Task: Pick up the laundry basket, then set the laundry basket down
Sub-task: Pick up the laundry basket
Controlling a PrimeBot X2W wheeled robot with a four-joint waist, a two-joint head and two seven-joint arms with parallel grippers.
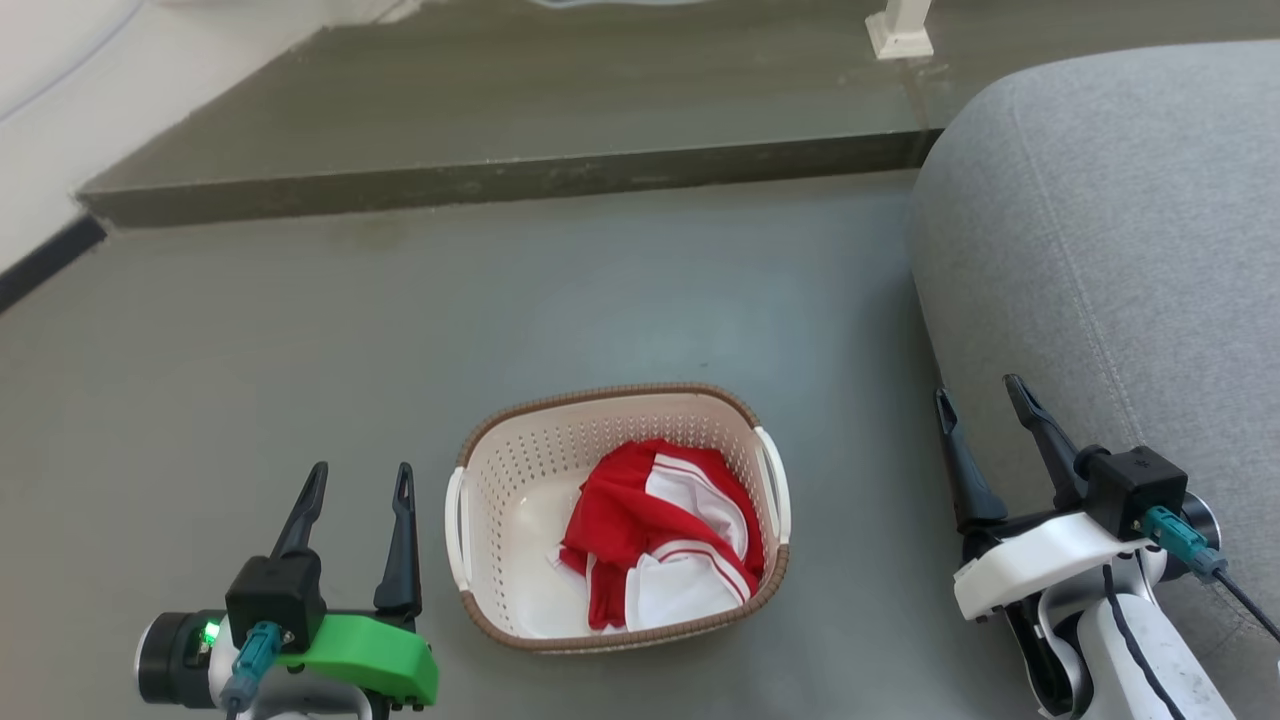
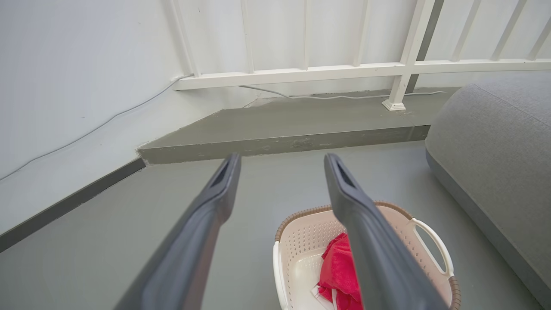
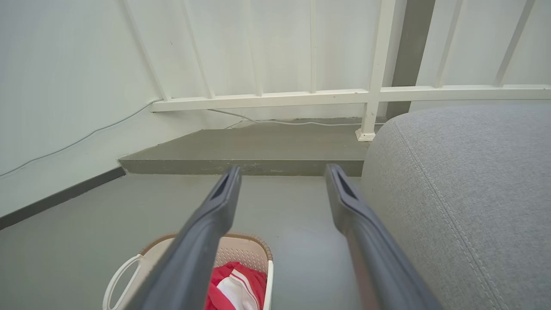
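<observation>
The laundry basket stands on the grey floor in the lower middle of the head view, cream with a brown rim and white side handles. A red and white garment lies crumpled inside it. My left gripper hangs open just left of the basket, apart from its left handle. My right gripper is open well to the basket's right, beside the sofa. The left wrist view shows the basket below and right of my left gripper. In the right wrist view the basket sits low left of my right gripper.
A grey fabric sofa fills the right side, close to my right arm. A raised concrete step crosses the floor beyond the basket, with a white railing post on it. A white wall with a dark skirting runs along the left.
</observation>
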